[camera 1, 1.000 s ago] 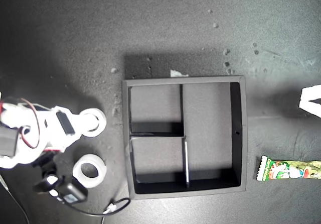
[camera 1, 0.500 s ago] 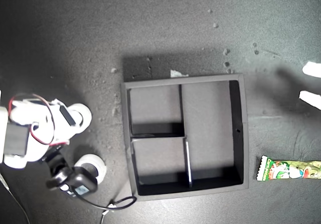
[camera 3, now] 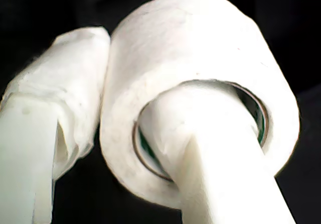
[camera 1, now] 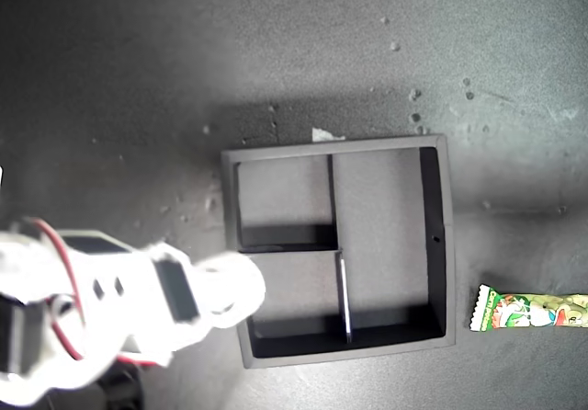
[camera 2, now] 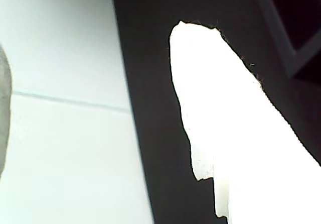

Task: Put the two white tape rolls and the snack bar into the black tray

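In the second wrist view, my second gripper (camera 3: pixel 120 93) is shut on a white tape roll (camera 3: pixel 200 68), with one finger through its centre and the other against its outer wall. The exterior view shows that arm blurred at the lower left. It holds the tape roll (camera 1: pixel 241 287) at the left wall of the black tray (camera 1: pixel 439 244), by the lower small compartment. The arm hides the other tape roll. The snack bar (camera 1: pixel 528 311) lies on the mat at the exterior view's right edge. The first wrist view shows one glaring white finger (camera 2: pixel 220 113) over dark mat.
A small white scrap (camera 1: pixel 322 135) lies just beyond the tray's far wall, and pale crumbs (camera 1: pixel 415 95) dot the dark mat. A red wire (camera 1: pixel 55 235) loops over the arm. A bright white surface (camera 2: pixel 60 133) fills one side of the first wrist view.
The second arm has lifted one tape roll and swung it toward the tray's lower-left compartment. White fingertips at the exterior view's right edge have left the view. The other roll is now covered.
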### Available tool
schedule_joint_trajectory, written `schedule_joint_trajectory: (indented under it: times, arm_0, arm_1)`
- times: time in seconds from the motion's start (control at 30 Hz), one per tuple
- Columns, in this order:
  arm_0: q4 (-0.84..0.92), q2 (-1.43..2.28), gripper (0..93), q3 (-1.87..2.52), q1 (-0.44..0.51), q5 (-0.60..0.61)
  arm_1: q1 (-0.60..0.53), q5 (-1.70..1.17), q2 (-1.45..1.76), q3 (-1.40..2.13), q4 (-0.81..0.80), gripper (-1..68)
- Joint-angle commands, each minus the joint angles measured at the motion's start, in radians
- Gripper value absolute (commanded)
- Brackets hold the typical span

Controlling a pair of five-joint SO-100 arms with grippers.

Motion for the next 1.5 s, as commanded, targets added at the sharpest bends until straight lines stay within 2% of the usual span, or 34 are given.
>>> schedule_joint_trajectory:
  times: [0.0, 0.1, 0.17, 0.2, 0.33, 0.5, 0.67, 0.77, 0.87, 1.07, 1.3, 1.43, 1.47]
  arm_0:
    - [0.094, -0.268, 0.1, -0.351, 0.028, -0.005]
    - [0.282, -0.597, 0.1, -0.782, 0.055, -0.023]
    - [0.465, -0.905, 0.1, -1.292, 0.067, -0.037]
    - [0.511, -0.982, 0.0, -1.402, 0.069, -0.061]
    - [0.509, -1.049, 0.0, -1.420, 0.069, -0.084]
    - [0.509, -1.080, 0.0, -1.425, 0.078, -0.115]
    - [0.512, -1.081, 0.7, -1.405, 0.089, -0.129]
    - [0.512, -1.040, 11.5, -1.355, 0.092, -0.133]
    - [0.512, -0.959, 17.1, -1.292, 0.086, -0.118]
    - [0.512, -0.739, 17.8, -1.166, 0.017, -0.049]
    - [0.512, -0.367, 15.0, -0.959, -0.086, -0.031]
    - [0.512, -0.114, 13.6, -0.746, -0.089, -0.110]
    - [0.512, -0.043, 13.5, -0.663, -0.086, -0.144]
  arm_1:
    - [-0.060, 0.080, -0.327, -0.328, 0.066, 25.0]
    - [-0.118, 0.344, -0.552, -0.511, 0.207, 27.2]
    - [-0.176, 0.572, -0.569, -0.479, 0.216, 27.1]
    - [-0.213, 0.695, -0.569, -0.448, 0.213, 27.1]
    - [-0.373, 1.091, -0.568, -0.291, 0.138, 26.3]
    - [-0.520, 1.362, -0.569, -0.103, -0.060, 26.2]
    - [-0.577, 1.471, -0.569, 0.046, -0.172, 27.1]
    - [-0.591, 1.491, -0.569, 0.121, -0.256, 27.1]
    - [-0.604, 1.502, -0.569, 0.169, -0.314, 27.1]
    - [-0.658, 1.559, -0.571, 0.262, -0.405, 27.5]
    - [-0.666, 1.569, -0.577, 0.337, -0.408, 25.4]
    - [-0.649, 1.572, -0.597, 0.357, -0.390, 14.8]
    - [-0.649, 1.588, -0.597, 0.374, -0.390, 8.6]
